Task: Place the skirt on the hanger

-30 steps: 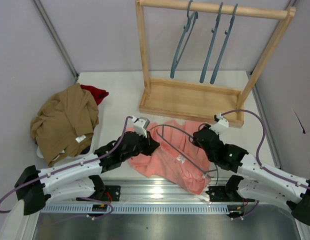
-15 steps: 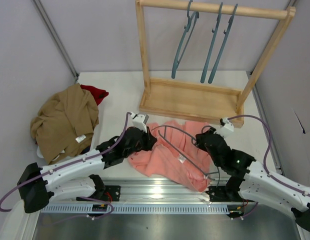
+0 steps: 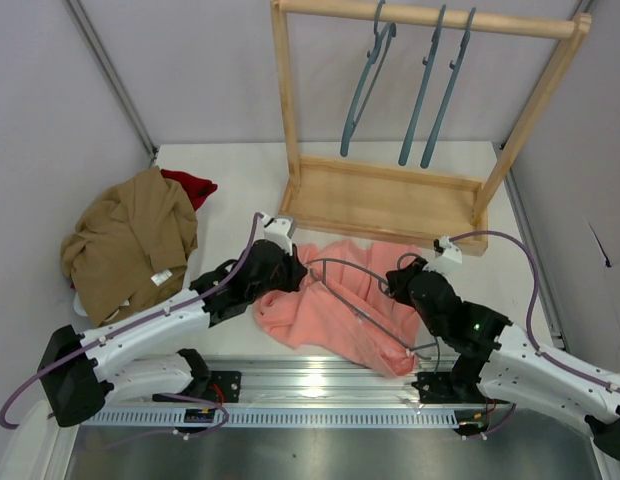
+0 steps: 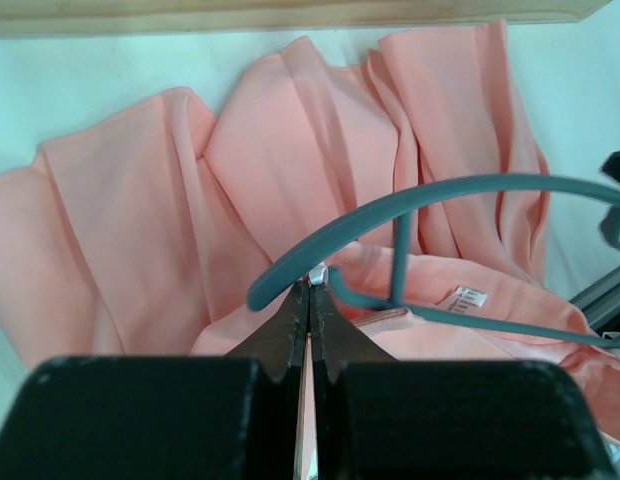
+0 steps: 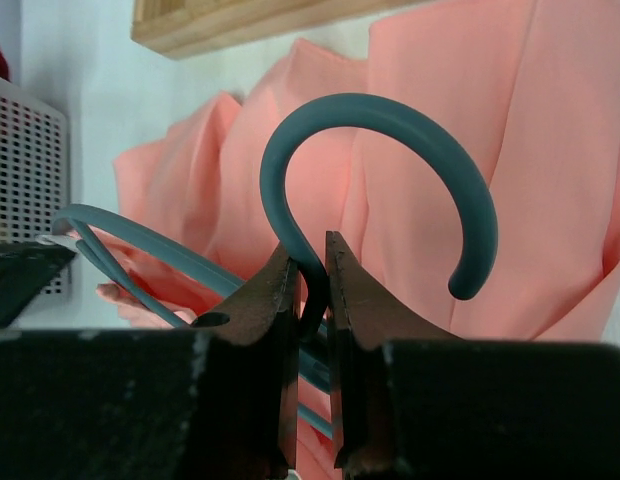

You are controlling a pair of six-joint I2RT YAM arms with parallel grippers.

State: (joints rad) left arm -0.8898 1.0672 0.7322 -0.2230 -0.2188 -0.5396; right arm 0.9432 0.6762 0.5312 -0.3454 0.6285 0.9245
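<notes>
The skirt (image 3: 335, 310) lies crumpled on the table near the arms, just in front of the wooden rack (image 3: 380, 205), with the hanger (image 5: 380, 108) held above it. The right gripper (image 5: 310, 255) is clenched on the hanger's stem just below the hook. The left gripper (image 4: 310, 288) is pinched closed, apparently on a fold of the skirt's edge beside the hanger's left tip. The cloth looks thin, light and limp, and likely to slide off the smooth, stiff hanger. The firmer waistband near the white label (image 4: 467, 298) seems the best hold.
</notes>
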